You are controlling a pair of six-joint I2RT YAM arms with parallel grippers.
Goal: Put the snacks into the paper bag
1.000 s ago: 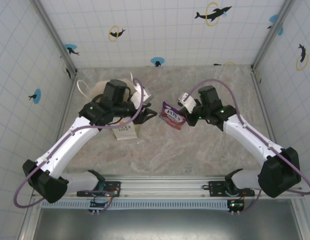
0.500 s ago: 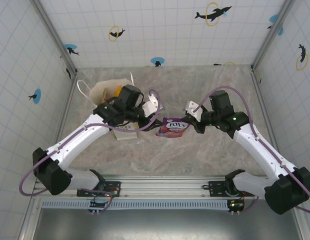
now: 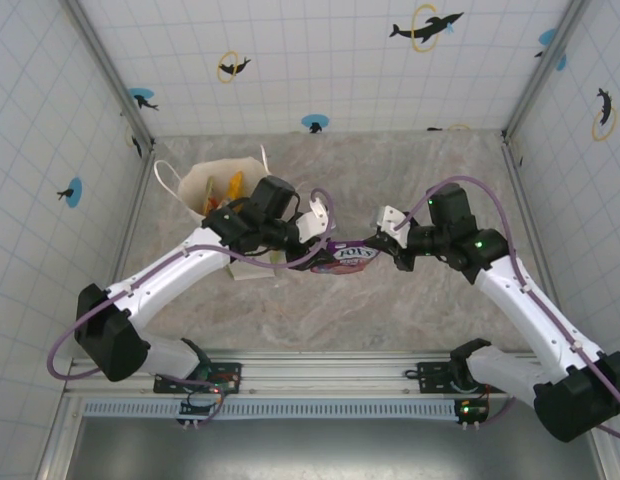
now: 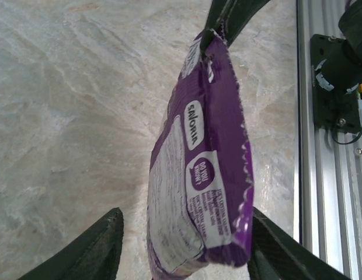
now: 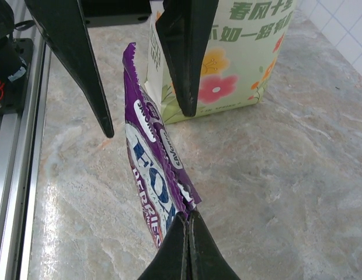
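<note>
1. The step in hand looks like a handover in mid-air. The right gripper (image 5: 187,220) is pinched tight on one edge of the purple packet (image 5: 153,169), holding it just right of centre in the overhead view.
2. The left gripper (image 4: 185,233) is about half open and grips nothing. Its two fingers stand either side of the packet's free end. In the left wrist view, the finger at the lower left is clearly apart from the packet. The one at the lower right is just beside its corner, and I cannot tell whether it touches.
3. To do this well, the left gripper should close squarely on the flat faces, well in from the crimped edge.
4. The right gripper should let go only once that hold is firm, as the shiny foil will probably slip.
5. The left arm then has to carry the packet to the paper bag (image 3: 190,178) at the upper left. The bag stands upright on the table (image 3: 390,320), with yellow and orange snacks (image 3: 230,188) inside.
6. A second ago the left gripper was over the bag and its arm covered the bag's mouth. The packet then hung from the right gripper at the centre, apart from the left fingers.
7. Since then the left gripper has swung right to straddle the packet and the bag's mouth has come into view. The packet now lies more level.
</note>
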